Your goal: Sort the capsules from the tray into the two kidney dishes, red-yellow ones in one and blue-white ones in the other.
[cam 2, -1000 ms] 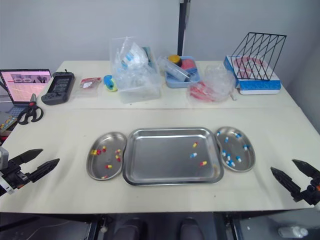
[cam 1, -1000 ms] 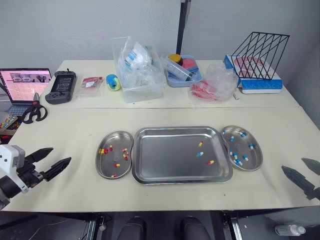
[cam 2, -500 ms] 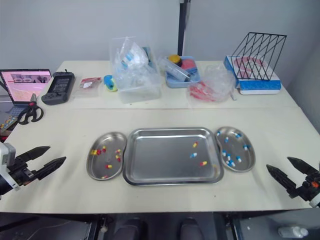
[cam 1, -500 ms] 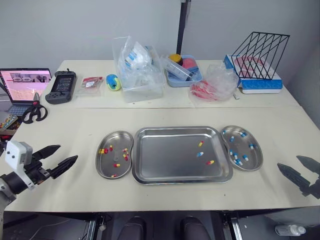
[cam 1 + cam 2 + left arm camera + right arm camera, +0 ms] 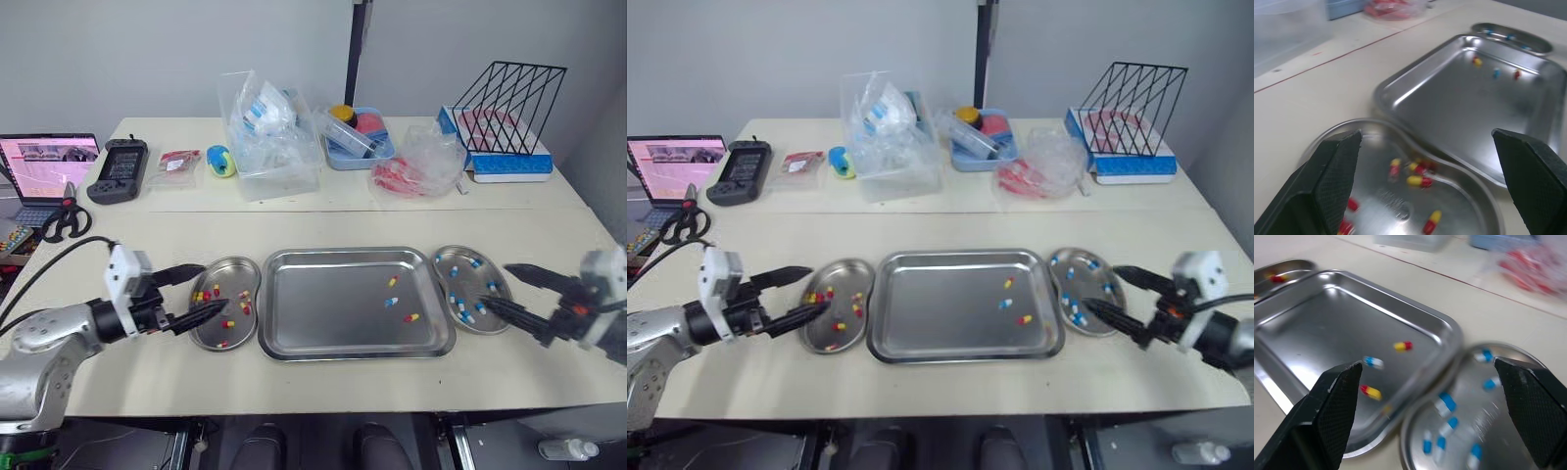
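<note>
While the left gripper (image 5: pixel 216 286) and right gripper (image 5: pixel 492 284) are held spread and empty over the two kidney dishes (image 5: pixel 203 338), three capsules (image 5: pixel 411 317) are counted in the tray (image 5: pixel 328 304) near the cream tabletop's (image 5: pixel 147 245) front edge: two red-yellow, one blue-white.

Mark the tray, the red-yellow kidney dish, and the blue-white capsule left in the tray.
tray (image 5: pixel 323 304), left eye view, bare floor.
red-yellow kidney dish (image 5: pixel 233 272), left eye view, bare floor near far rim.
blue-white capsule (image 5: pixel 392 302), left eye view, its middle.
</note>
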